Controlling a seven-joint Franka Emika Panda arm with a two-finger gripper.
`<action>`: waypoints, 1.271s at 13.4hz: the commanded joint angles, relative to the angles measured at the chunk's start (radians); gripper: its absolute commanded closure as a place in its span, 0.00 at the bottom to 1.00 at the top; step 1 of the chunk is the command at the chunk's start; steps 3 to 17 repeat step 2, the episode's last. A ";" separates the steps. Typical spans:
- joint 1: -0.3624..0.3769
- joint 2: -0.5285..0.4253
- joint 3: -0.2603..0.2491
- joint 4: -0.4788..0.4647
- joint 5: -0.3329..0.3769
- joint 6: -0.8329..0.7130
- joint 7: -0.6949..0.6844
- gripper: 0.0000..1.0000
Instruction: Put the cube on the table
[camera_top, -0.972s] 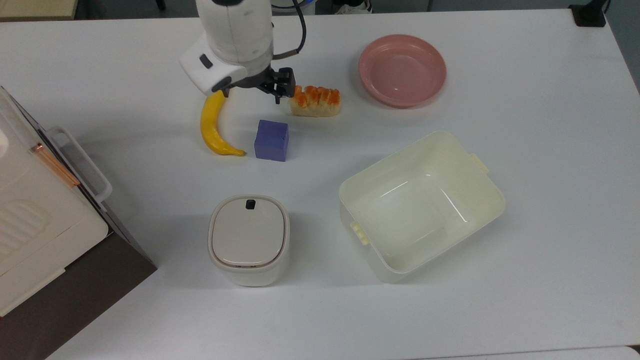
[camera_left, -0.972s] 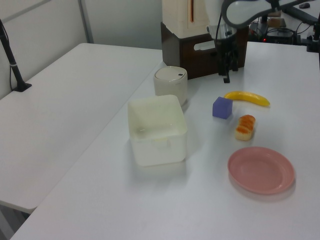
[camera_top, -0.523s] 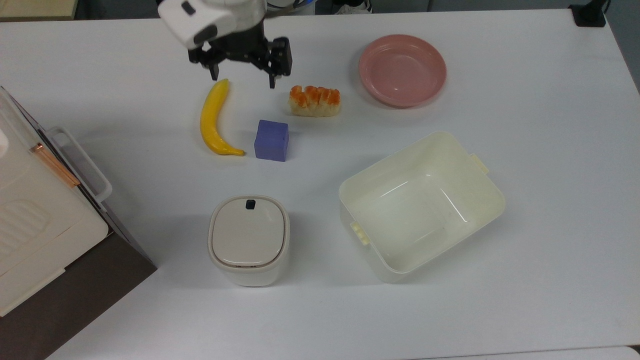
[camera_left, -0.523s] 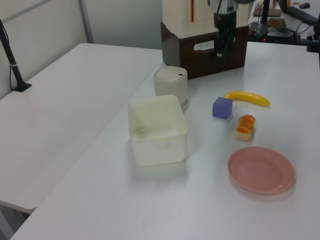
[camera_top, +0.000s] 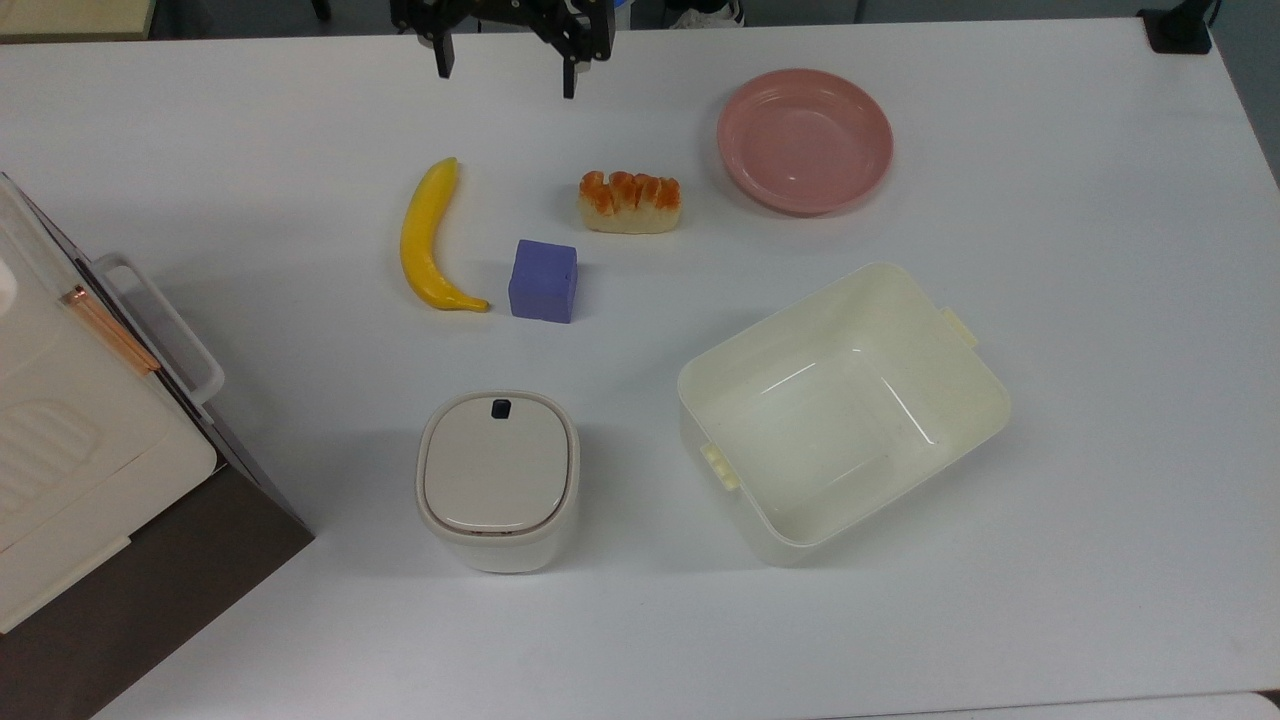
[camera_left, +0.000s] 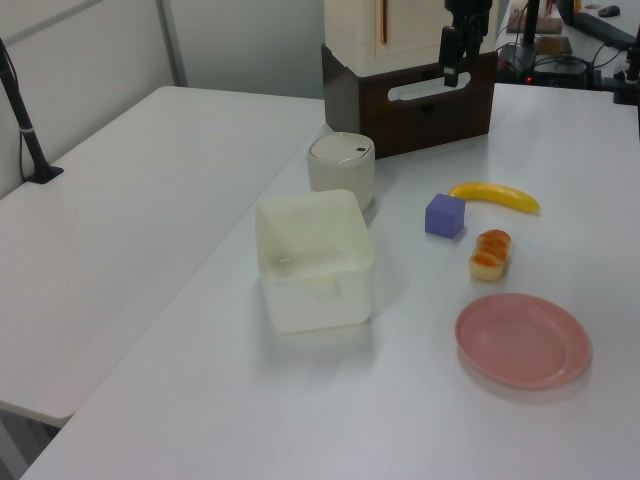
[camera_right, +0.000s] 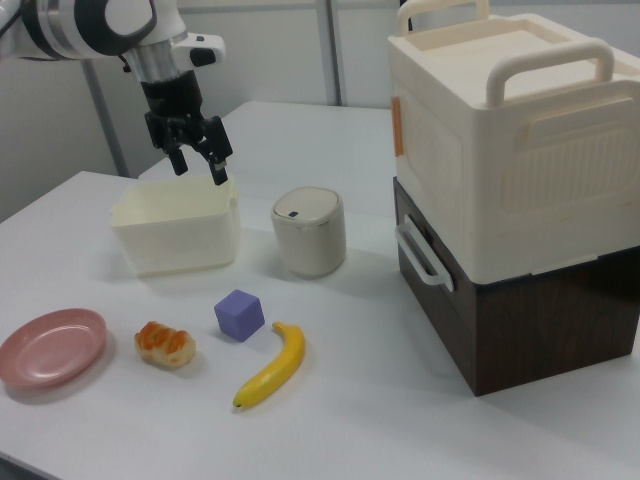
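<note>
Already down: the cube (camera_top: 542, 281) sits flat on the table (camera_top: 1050, 300), nothing touching it, so the placing looks finished. What is left, by my judgement, is only for the arm to get clear.

Top view, left to right:
- stacked cream and brown storage boxes (camera_top: 70, 450) stand on the table at the picture's left edge; white handle sticks out toward the middle.
- banana (camera_top: 425, 240), its lower tip just beside the cube, a thin gap between.
- lidded white bin (camera_top: 497, 480) below them, well apart.
- cube, between banana and bread piece (camera_top: 631, 202); bread up and to the right, near, not touching.
- gripper (camera_top: 505, 55) at the top edge above banana and bread, fingers spread wide, nothing between them. High over the table in the right view (camera_right: 198, 155).
- cream tub (camera_top: 980, 400), empty, lower right of the cube, well apart.
- pink plate (camera_top: 805, 140), empty, upper right.

Room: broad bare table along the bottom and the right side of the top view. Cube is far from every table edge; no fall risk seen. Tightest spot is the banana tip beside it.
</note>
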 joint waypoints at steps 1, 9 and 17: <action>0.035 -0.026 -0.019 -0.023 -0.002 -0.020 0.023 0.00; 0.035 -0.027 -0.016 -0.024 -0.002 -0.020 0.024 0.00; 0.035 -0.027 -0.016 -0.024 -0.002 -0.020 0.024 0.00</action>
